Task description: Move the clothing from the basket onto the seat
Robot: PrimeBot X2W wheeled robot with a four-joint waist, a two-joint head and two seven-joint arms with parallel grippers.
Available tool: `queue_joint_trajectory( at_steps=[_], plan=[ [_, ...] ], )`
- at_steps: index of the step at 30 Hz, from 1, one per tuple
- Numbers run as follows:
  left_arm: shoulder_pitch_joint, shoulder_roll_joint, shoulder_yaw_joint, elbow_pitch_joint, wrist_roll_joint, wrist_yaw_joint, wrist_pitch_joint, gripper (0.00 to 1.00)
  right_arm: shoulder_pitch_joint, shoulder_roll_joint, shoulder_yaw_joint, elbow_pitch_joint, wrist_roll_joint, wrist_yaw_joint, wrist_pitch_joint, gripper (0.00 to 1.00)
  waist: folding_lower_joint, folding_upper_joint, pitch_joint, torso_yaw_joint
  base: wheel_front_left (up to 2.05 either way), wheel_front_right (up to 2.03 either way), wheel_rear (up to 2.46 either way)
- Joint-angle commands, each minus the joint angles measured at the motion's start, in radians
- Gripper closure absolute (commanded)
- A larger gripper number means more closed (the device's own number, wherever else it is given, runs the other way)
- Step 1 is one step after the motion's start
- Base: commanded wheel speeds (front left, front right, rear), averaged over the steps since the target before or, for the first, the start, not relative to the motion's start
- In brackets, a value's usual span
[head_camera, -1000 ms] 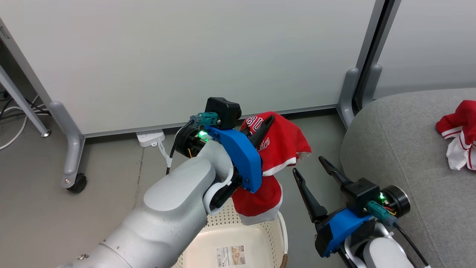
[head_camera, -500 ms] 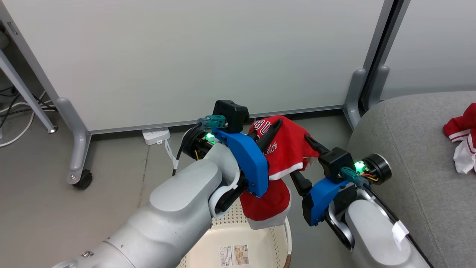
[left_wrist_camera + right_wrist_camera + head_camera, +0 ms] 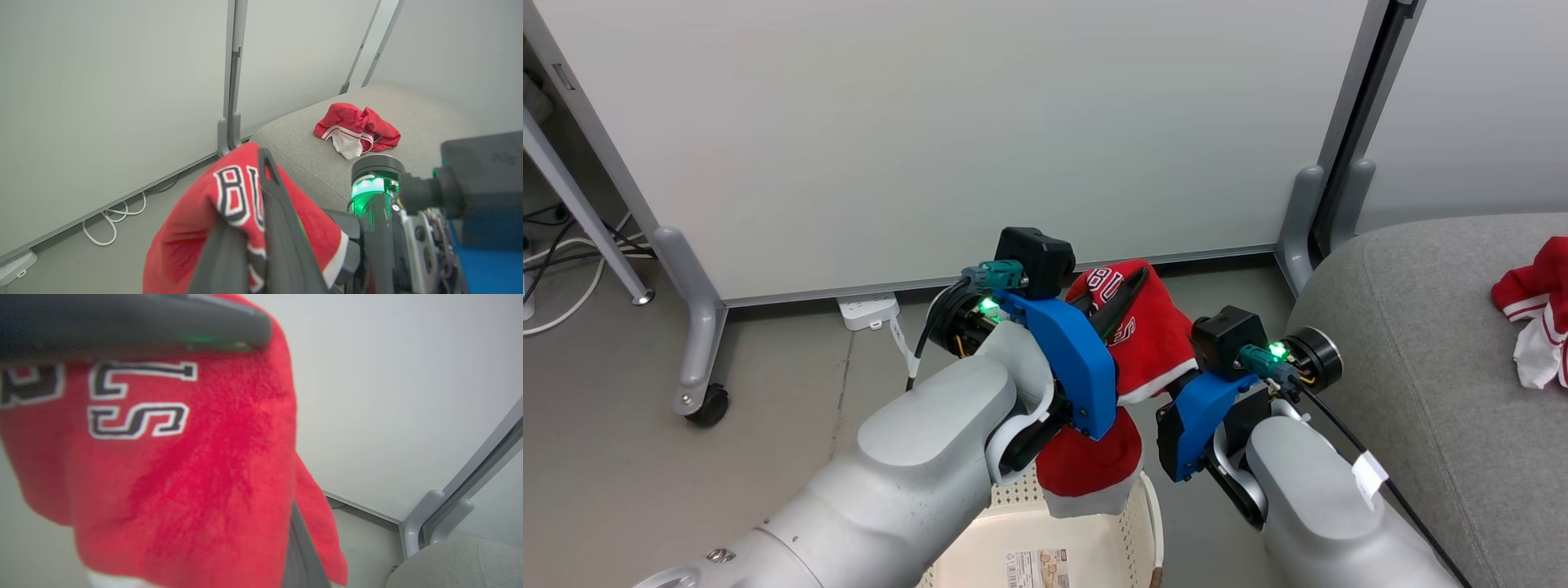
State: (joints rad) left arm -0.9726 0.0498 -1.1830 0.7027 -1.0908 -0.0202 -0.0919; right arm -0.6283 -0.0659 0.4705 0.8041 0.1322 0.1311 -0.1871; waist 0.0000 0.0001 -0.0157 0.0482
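You can read black, white-edged letters on the red jersey: "BU" in the left wrist view, "LS" in the right wrist view. The sticker on the basket floor carries print too small for you to read.

Head view high, looking forward and down at the basket, left wrist view facing the seat, right wrist view close against the jersey, jersey shared by all.
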Motion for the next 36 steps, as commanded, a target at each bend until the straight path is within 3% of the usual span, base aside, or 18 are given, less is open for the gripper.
queue_joint_trajectory(
  at_steps=[1,32,33,34,35,36],
  plan=[
    [-0.016,0.002,-0.006,0.002,-0.006,0.004,-0.01,1.0,-0.018,0.005,0.011,0.016,0.014,-0.001,-0.011,1.0,0.0,-0.0001,-0.001,-0.003,0.0,0.0,0.0],
    [-0.037,0.002,-0.057,0.042,-0.059,0.007,-0.049,1.0,-0.069,0.013,0.061,0.131,0.104,-0.001,-0.073,1.0,0.0,-0.0001,0.0,-0.029,0.0,0.0,0.0],
    [-0.038,0.002,-0.058,0.043,-0.061,0.009,-0.047,0.72,-0.07,0.013,0.062,0.133,0.104,-0.001,-0.073,1.0,0.0,-0.0001,0.0,-0.029,0.0,0.0,0.0],
    [-0.041,0.002,-0.059,0.042,-0.06,0.009,-0.052,0.19,-0.072,0.013,0.062,0.134,0.104,-0.001,-0.074,1.0,0.0,-0.0001,0.0,-0.029,0.0,0.0,0.0],
    [-0.043,0.002,-0.059,0.042,-0.062,0.011,-0.058,0.0,-0.073,0.013,0.061,0.135,0.105,-0.001,-0.074,1.0,0.0,-0.0001,0.0,-0.03,0.0,0.0,0.0],
    [-0.044,0.002,-0.06,0.042,-0.064,0.013,-0.062,0.0,-0.073,0.013,0.062,0.135,0.105,-0.001,-0.075,1.0,0.0,-0.0001,0.001,-0.03,0.0,0.0,0.0]
  ],
)
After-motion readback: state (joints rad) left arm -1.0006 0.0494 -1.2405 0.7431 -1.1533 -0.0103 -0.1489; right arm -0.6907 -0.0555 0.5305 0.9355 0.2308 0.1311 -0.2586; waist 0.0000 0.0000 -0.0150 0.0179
